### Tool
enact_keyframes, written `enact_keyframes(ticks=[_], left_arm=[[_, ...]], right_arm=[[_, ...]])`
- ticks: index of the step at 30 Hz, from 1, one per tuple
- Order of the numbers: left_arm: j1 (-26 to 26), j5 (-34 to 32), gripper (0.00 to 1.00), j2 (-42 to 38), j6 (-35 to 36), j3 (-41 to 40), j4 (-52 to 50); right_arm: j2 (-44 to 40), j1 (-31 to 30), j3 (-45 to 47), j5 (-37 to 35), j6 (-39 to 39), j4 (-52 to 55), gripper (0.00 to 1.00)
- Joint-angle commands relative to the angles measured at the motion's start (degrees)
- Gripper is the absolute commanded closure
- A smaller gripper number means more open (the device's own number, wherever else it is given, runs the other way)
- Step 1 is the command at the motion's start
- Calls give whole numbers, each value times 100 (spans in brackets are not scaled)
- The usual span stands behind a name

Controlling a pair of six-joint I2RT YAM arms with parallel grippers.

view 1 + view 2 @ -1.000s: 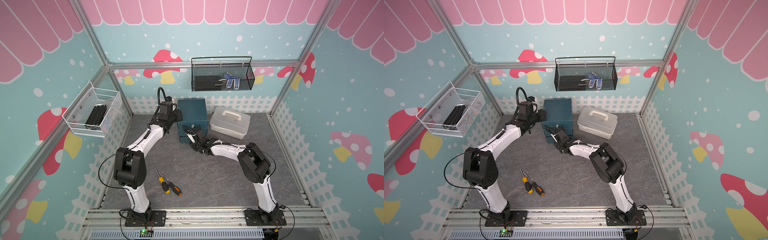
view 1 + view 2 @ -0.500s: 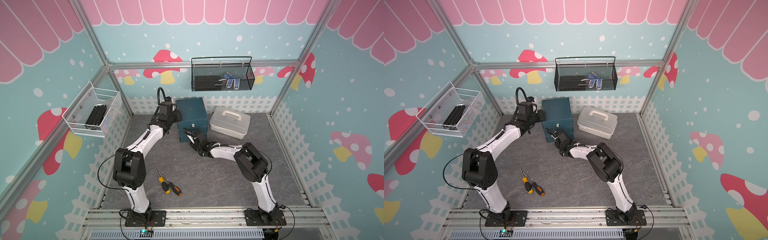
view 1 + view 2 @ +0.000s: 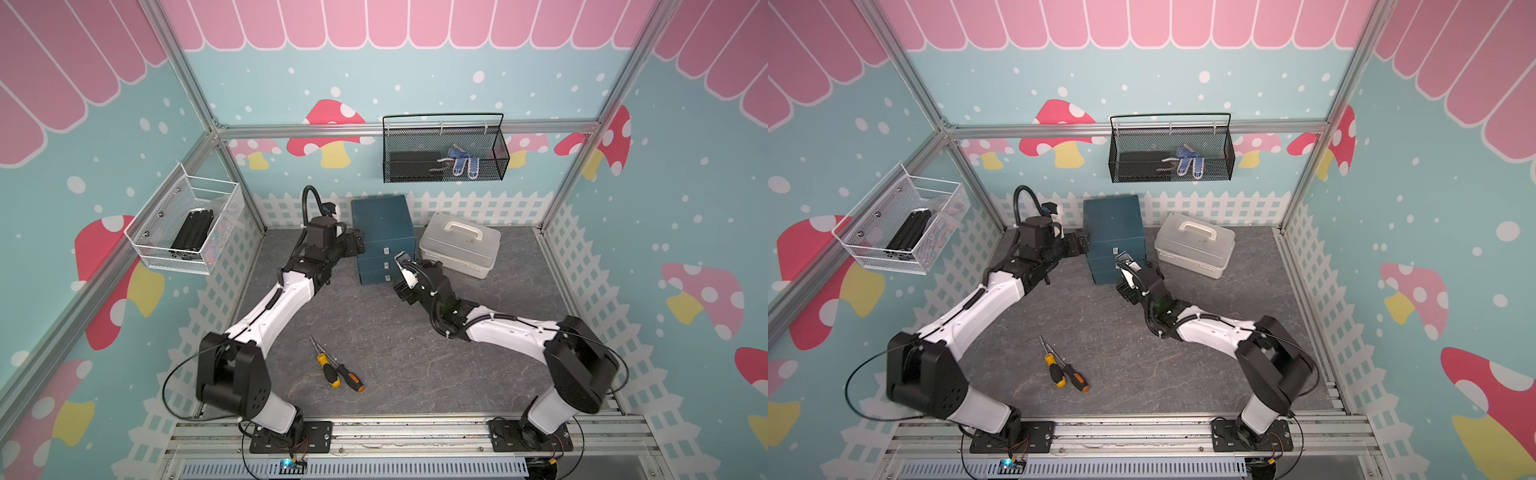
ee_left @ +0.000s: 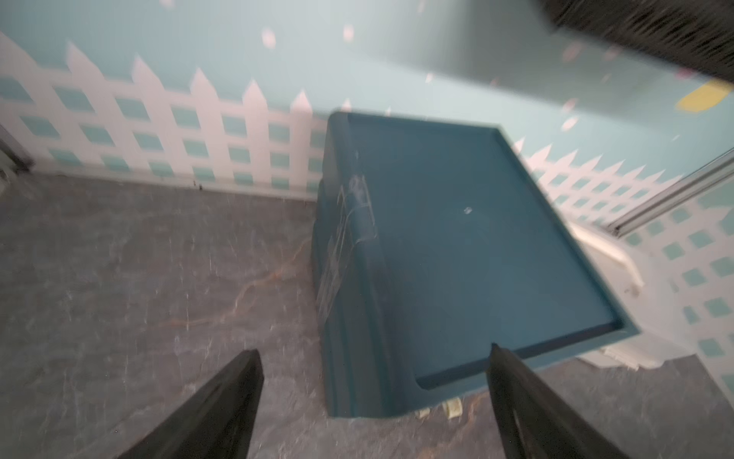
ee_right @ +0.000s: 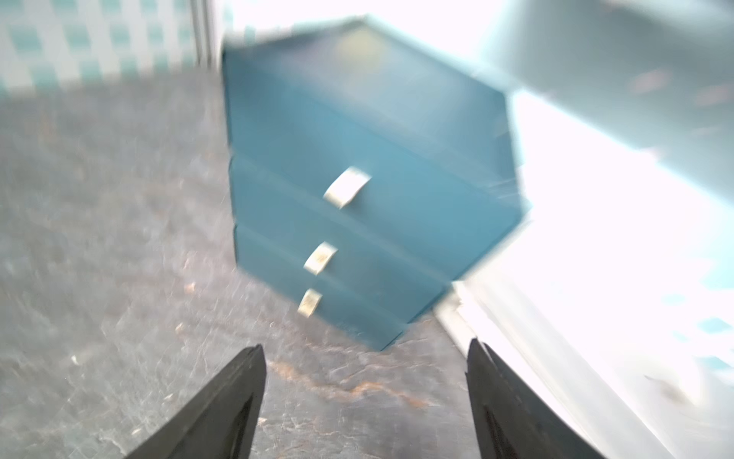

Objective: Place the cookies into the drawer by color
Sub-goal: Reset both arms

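A white wire basket hangs on the left wall. Next, the left gripper is raised just beside the drawer, at its upper left edge, with its jaws spread wide and nothing between them. The drawer, a dark teal cabinet of three stacked trays, stands at the back against the picket-fence wall. All three fronts appear closed, and each shows a pale tab handle. In front of its right corner the right gripper hangs over the grey floor, jaws likewise apart and empty, facing the handles. Just right of the cabinet sits a pale grey case. Two screwdrivers lie side by side on the floor between the arms, well apart from the cabinet.
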State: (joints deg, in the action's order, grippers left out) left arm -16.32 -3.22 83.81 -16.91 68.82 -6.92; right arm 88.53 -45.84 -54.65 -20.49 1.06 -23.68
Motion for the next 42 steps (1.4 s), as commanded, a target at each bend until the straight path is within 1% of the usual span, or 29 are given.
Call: enact_keyframes(ticks=[1,3,4,5,6,7,8,9,10,11,12,14,16,17,19,21,22,24,26,27,30,32,34,35,36,37,38,41,42], left_arm=[[-159,-825,4,-1013,194,-1053,1133],[-156,-1112,4,-1590,442,-1699,1363],[-154,-1276,4,-1842,596,-2093,1585],[-145,-1462,3,-2081,658,-2517,1893],[-136,-1698,3,-2245,776,-2900,2227],[-126,-1787,3,-2381,1068,-3328,2661],[-113,-2067,3,-2451,1172,-3695,3009],[-74,-2266,3,-2481,1213,-3979,3263],[-24,-2304,3,-2498,1432,-4301,3590],[30,-2301,3,-2469,1617,-4643,4024],[76,-2249,3,-2404,1725,-4921,4433],[202,-2149,1,-2092,1700,-5280,5035],[354,-2091,1,-1674,1733,-5245,5126],[373,-2124,1,-1565,1755,-5117,4835],[523,-2115,1,-1181,1710,-5203,5337],[661,-2204,1,-717,1695,-5400,6203],[733,-2117,1,-497,1681,-5492,6615],[948,-2083,1,1,1484,-5605,7377],[1083,-1892,1,422,1396,-5550,7629],[1087,-1899,1,557,1475,-5443,7626],[1173,-1725,1,309,1327,-5017,6324],[1234,-1726,1,438,1307,-4957,6416],[1390,-1664,1,343,1084,-4731,5806],[1395,-1676,1,401,1090,-4746,5897],[1396,-1664,1,404,1097,-4761,5961],[1399,-1661,1,370,1076,-4722,5801],[1403,-1659,1,369,1074,-4728,5804],[1407,-1664,1,378,1085,-4737,5865],[1396,-1655,1,364,1084,-4745,5839]], right_arm=[[-952,4,743,-248,-369,-293,20],[-1541,5,1358,-380,-159,-528,23],[-1820,12,1729,-394,139,-764,23],[-2054,10,2124,-512,426,-1017,21],[-2258,22,2419,-746,519,-1220,16],[-2472,76,2738,-1166,575,-1492,11],[-2630,229,3024,-1357,757,-1641,7],[-2740,387,3222,-1362,917,-1657,6],[-2870,589,3441,-1463,1004,-1669,3],[-3021,797,3654,-1580,923,-1668,2],[-3189,952,3841,-1539,903,-1676,1],[-3512,1321,4367,-1338,905,-1892,1],[-3776,1601,4655,-1379,934,-1973,1],[-3892,1782,4766,-1393,959,-1974,1],[-3931,2277,4892,-1118,893,-1993,1],[-3771,2745,5006,-675,688,-2245,1],[-3551,2954,5055,-586,565,-2534,1],[-2910,3241,5153,-422,445,-3362,1],[-2077,3395,5049,-274,406,-4057,2],[-1755,3411,4954,-248,471,-4253,2],[-827,3553,4679,-156,393,-4660,2],[-403,3648,4553,-94,306,-4761,2],[97,3714,4401,-62,292,-5012,1],[118,3730,4300,-127,278,-4921,1],[-51,3823,4058,-86,116,-4294,1],[-166,3977,3739,91,-74,-3472,1],[-135,4148,3642,364,-170,-3319,1],[-156,4368,3473,510,-413,-2949,1],[-130,4374,3500,516,-409,-3044,1]])
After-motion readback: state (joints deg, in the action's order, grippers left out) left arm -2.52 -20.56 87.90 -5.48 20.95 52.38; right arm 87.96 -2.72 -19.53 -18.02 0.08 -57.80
